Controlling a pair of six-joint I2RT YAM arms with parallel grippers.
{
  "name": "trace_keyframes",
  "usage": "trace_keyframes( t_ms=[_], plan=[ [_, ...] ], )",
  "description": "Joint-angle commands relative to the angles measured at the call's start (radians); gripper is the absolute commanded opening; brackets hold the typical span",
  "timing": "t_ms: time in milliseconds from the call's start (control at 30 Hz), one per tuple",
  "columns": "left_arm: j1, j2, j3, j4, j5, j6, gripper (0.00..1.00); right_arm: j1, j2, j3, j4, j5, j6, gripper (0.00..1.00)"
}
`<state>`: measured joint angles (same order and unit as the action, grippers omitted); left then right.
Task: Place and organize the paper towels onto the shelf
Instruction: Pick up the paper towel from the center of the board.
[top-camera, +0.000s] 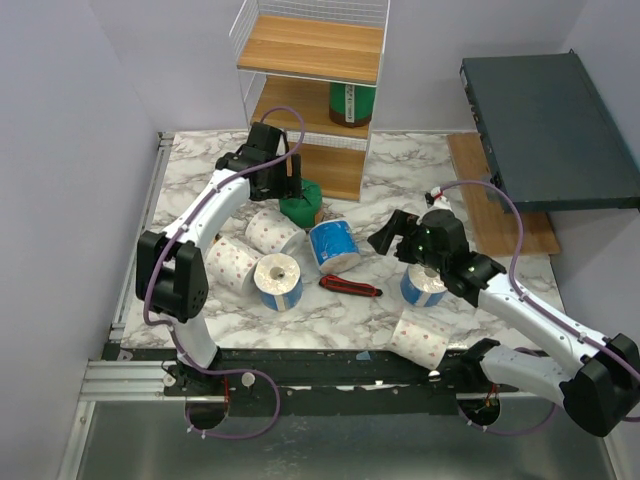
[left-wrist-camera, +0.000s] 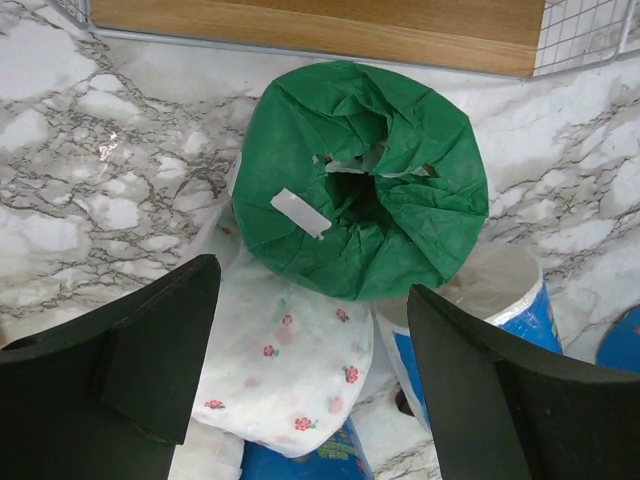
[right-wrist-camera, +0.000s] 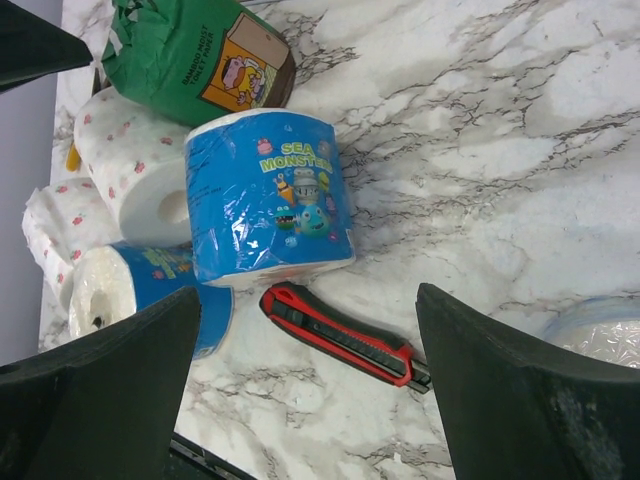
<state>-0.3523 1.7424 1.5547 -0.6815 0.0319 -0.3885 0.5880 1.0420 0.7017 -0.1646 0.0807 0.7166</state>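
Green-wrapped paper towel roll (left-wrist-camera: 365, 180) looks light, soft and slippery; left claw (left-wrist-camera: 312, 283), spread wide above, should squeeze its sides gently

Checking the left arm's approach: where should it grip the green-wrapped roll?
Probably from straight above: the green-wrapped roll stands on end, core up. Close the open left claw across its round side wall, avoiding the dotted roll crowding its near side.

Dotted roll (left-wrist-camera: 290, 370) close beside green roll (left-wrist-camera: 300, 140)
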Motion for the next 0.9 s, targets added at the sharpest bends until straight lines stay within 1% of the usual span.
trace_keyframes(
  t_ms=[0,200,467,667,867],
  plan=[
    [0.019,0.047,0.034,-0.040,0.024,0.033,0.81,0.004,-0.001,-0.012,-0.023,-0.012,-0.014,0.91],
    [0.045,0.067,0.025,0.001,0.048,0.013,0.81,0.003,0.002,-0.018,-0.026,-0.005,-0.014,0.91],
    [0.047,0.122,0.083,-0.001,0.058,0.002,0.81,0.003,0.007,-0.016,-0.029,0.013,-0.019,0.91],
    [0.047,0.159,0.092,0.014,0.069,-0.005,0.80,0.003,0.011,-0.012,-0.032,0.021,-0.022,0.91],
    [0.047,0.181,0.091,0.029,0.036,-0.021,0.77,0.003,0.021,-0.012,-0.032,0.019,-0.020,0.91]
  ],
)
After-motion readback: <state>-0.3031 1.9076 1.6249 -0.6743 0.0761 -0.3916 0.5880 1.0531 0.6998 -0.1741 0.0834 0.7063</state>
